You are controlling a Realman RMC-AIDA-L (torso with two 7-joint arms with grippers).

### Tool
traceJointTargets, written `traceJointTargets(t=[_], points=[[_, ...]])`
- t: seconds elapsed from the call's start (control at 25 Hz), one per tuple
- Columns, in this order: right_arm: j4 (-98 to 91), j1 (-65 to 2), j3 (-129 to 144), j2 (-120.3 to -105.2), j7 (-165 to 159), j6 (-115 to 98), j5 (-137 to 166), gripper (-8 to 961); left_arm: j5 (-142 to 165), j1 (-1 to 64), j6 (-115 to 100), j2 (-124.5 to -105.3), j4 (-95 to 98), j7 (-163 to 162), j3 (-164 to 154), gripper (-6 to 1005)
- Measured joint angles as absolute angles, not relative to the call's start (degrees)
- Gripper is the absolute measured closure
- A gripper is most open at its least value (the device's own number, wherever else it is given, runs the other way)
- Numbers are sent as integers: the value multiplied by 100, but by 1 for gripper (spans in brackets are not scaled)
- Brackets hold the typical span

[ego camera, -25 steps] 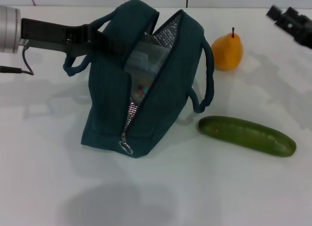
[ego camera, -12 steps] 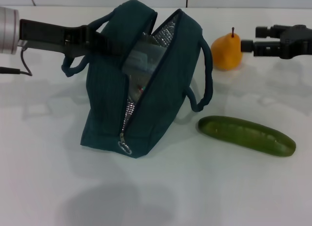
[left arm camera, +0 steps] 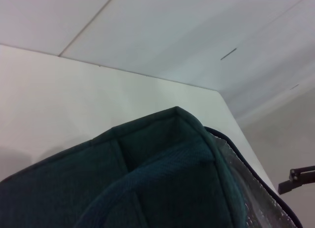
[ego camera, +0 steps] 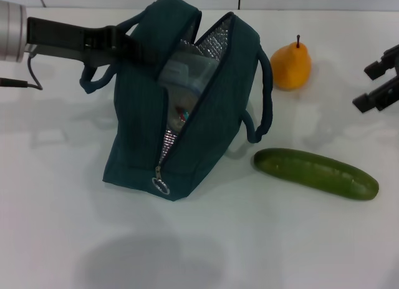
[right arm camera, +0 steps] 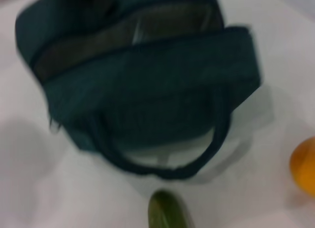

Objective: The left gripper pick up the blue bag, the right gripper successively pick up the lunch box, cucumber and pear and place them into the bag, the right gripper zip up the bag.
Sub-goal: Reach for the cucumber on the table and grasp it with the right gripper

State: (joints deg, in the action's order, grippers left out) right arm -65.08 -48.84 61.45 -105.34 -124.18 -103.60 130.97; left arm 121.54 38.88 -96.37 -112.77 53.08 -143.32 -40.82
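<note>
The blue bag (ego camera: 187,114) stands unzipped in the middle of the white table, foil lining showing. Its left top wall is held by my left gripper (ego camera: 128,48), which reaches in from the left and is shut on it. The clear lunch box (ego camera: 184,77) sits inside the bag's opening. On the table right of the bag lies the cucumber (ego camera: 315,172), with the pear (ego camera: 290,65) upright behind it. At the far right edge, my right gripper (ego camera: 368,86) hovers open and empty, above and right of the cucumber. The right wrist view shows the bag (right arm camera: 138,80), the cucumber's tip (right arm camera: 167,213) and the pear (right arm camera: 305,164).
The zipper's ring pull (ego camera: 161,186) hangs at the bag's near bottom end. One loop handle (ego camera: 265,95) droops toward the cucumber. In the left wrist view the bag's fabric (left arm camera: 147,179) fills the lower part, with the right gripper (left arm camera: 298,179) far off.
My right gripper has swung from beside the pear to the far right edge and lower. The left gripper and bag have barely shifted.
</note>
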Motion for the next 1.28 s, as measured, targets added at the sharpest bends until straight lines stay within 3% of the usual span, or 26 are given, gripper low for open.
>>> traceJointTargets(t=[0.16, 0.4, 0.44, 0.6, 0.8, 1.12, 1.28], points=[[-6497, -5157, 6331, -10702, -12310, -10514, 13602, 110, 12155, 3894, -9624, -11271, 5308, -14336, -4084, 960], [-6417, -5270, 6923, -10821, -12088, -10311, 13929, 110, 12155, 3917, -9607, -11277, 5302, -14348, -4109, 960], [-6268, -5320, 7024, -10932, -11874, -10246, 14028, 110, 12155, 3924, -9606, -11283, 5291, -14348, -4117, 960], [-6092, -5317, 7014, -11085, -11522, -10129, 14101, 111, 12155, 3936, -9606, -11296, 5268, -14345, -4123, 960], [-5739, -5335, 7051, -11171, -11446, -9941, 14143, 111, 12155, 3950, -9606, -11303, 5263, -14349, -4122, 960], [-5550, -5280, 7096, -11540, -11450, -9564, 14475, 112, 12156, 3964, -9606, -11311, 5262, -14344, -4122, 960], [-5308, -5298, 7212, -11571, -11456, -9362, 14505, 112, 12155, 3974, -9606, -11312, 5262, -14339, -4122, 959]])
